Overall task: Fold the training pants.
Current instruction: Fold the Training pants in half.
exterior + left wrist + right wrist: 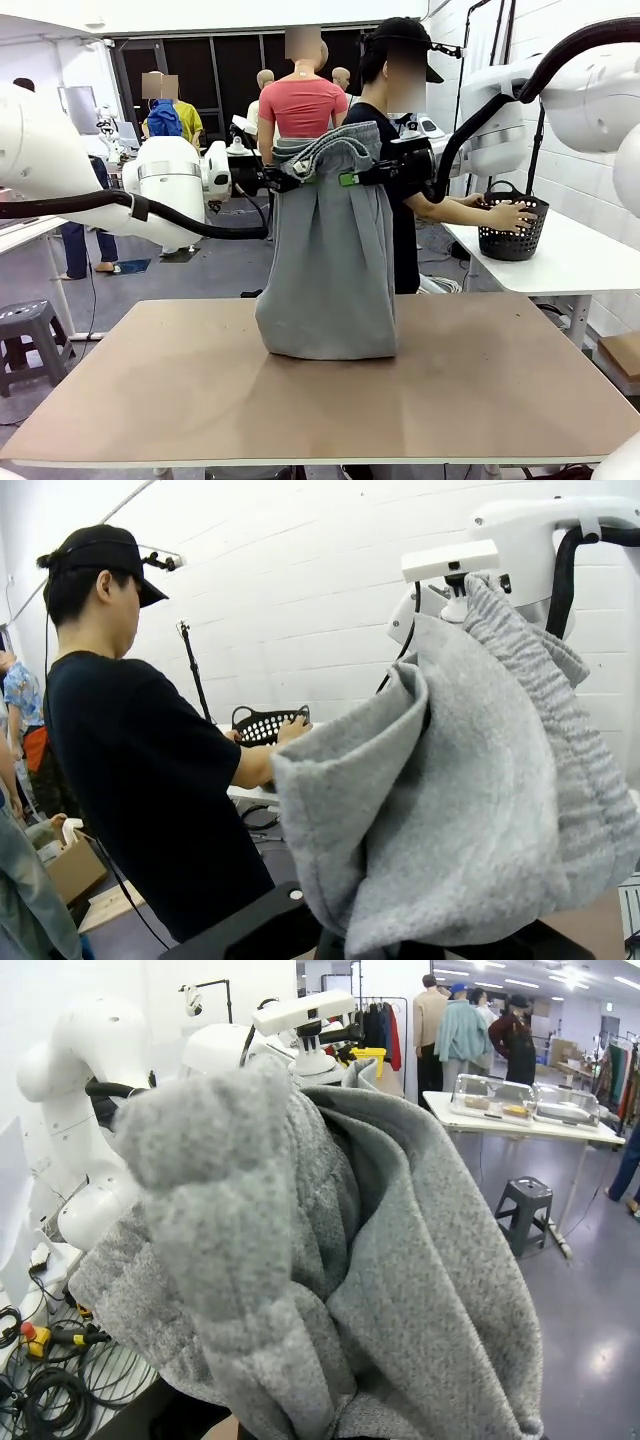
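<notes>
Training pants (328,255): light grey, hanging upright in the air over the middle of the table (500,400), strung between the two arms by the gathered waistband; the lower fold hangs straight.
Left end effector (290,178): comes in from the left at waistband height, fingers pressed together on the left end of the waistband; green pad just visible against the grey cloth.
Right end effector (362,177): comes in from the right at the same height, clamped on the right end of the waistband, a green pad showing at the fabric edge.
Gap between the two: narrow, so the waistband sags and bunches in a hump above them.
Left wrist view: the pants (470,810) drape over and hide the fingers; the ribbed waistband runs up toward the other arm's wrist.
Right wrist view: grey jersey (330,1280) heaped right at the lens, covering the fingers.
Person (400,150): stands at the far side, turned away, both hands (512,215) on a black basket (515,228) on a side table to the right.
</notes>
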`<state>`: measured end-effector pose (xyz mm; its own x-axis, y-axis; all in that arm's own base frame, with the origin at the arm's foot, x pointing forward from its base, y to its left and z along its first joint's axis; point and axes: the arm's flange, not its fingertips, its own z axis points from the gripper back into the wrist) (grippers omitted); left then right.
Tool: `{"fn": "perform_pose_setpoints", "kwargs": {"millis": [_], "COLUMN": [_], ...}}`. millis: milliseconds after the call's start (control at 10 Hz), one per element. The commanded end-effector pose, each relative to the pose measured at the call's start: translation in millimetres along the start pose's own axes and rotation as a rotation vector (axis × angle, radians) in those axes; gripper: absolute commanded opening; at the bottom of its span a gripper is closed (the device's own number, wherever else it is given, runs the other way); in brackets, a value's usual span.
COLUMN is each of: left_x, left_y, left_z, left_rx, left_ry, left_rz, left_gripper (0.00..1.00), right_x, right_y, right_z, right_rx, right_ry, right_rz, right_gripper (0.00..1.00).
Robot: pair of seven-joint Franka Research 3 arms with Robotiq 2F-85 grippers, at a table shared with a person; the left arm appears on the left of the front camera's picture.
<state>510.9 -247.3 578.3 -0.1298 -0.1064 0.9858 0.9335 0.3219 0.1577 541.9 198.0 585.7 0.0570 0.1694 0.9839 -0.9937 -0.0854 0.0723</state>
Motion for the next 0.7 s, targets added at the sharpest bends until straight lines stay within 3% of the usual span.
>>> {"fn": "perform_pose_setpoints", "kwargs": {"millis": [0,200,600], "left_x": [-10,-3,41], "left_y": [45,74,97], "left_z": [-11,-19,-20], "left_rx": [0.051,0.09,0.156], "left_ry": [0.091,0.111,0.078], "left_rz": [0.041,0.02,-0.105], "left_gripper": [0.0,0.0,0.0], "right_x": [5,13,51], "right_y": [-38,-70,-101], "right_z": [-1,-7,-7], "right_rx": [0.021,0.014,0.008], "right_ry": [0.04,0.074,0.111], "right_rz": [-0.035,-0.043,0.02], "right_gripper": [0.0,0.0,0.0]}}
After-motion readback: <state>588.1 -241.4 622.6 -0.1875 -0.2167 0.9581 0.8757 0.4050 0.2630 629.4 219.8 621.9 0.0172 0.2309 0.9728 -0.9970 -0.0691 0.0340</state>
